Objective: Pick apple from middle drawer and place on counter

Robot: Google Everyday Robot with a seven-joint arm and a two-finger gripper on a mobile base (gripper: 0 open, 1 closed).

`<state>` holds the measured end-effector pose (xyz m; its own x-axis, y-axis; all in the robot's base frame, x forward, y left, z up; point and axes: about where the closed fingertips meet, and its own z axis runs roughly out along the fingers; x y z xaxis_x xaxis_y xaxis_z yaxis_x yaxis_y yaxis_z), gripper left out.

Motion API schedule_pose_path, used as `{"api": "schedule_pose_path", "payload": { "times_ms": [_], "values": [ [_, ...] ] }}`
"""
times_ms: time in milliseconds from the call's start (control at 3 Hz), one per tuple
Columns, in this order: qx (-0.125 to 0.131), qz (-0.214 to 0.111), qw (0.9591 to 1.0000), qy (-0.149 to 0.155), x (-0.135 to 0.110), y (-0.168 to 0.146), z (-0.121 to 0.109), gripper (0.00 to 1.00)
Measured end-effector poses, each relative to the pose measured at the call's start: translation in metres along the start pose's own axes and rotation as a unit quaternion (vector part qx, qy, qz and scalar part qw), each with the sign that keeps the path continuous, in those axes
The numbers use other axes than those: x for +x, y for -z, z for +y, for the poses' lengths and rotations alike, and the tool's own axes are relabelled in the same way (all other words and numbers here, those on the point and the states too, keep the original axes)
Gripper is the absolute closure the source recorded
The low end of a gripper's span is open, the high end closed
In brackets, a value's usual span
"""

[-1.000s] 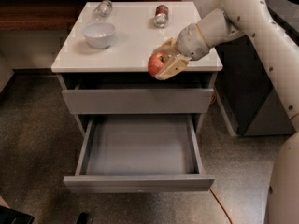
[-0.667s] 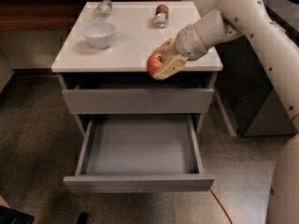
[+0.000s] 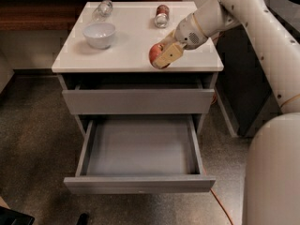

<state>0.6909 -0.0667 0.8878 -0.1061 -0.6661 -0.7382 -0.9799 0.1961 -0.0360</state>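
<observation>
My gripper [image 3: 161, 55] is shut on the small red apple [image 3: 155, 53] and holds it just over the front right part of the pale counter [image 3: 131, 36], near its front edge. The tan fingers [image 3: 168, 54] wrap the apple's right side. The middle drawer [image 3: 139, 154] is pulled wide open and its grey inside is bare. The drawer above it [image 3: 138, 101] stands slightly ajar.
A white bowl [image 3: 99, 34] sits at the counter's left. A clear glass [image 3: 102, 8] lies at the back left and a red-labelled can [image 3: 161, 15] at the back middle. A dark wooden ledge [image 3: 33, 11] runs behind on the left. My white arm [image 3: 262, 36] fills the right side.
The gripper with the apple has moved a little up and inward over the counter's front right part. The drawer has not moved.
</observation>
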Motion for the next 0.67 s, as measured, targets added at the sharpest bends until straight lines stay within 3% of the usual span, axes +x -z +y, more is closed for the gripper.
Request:
{"api": "schedule_pose_path", "payload": {
  "times_ms": [667],
  "values": [
    [0.011, 0.020, 0.9968, -0.076, 0.003, 0.016, -0.038, 1.00]
  ]
}}
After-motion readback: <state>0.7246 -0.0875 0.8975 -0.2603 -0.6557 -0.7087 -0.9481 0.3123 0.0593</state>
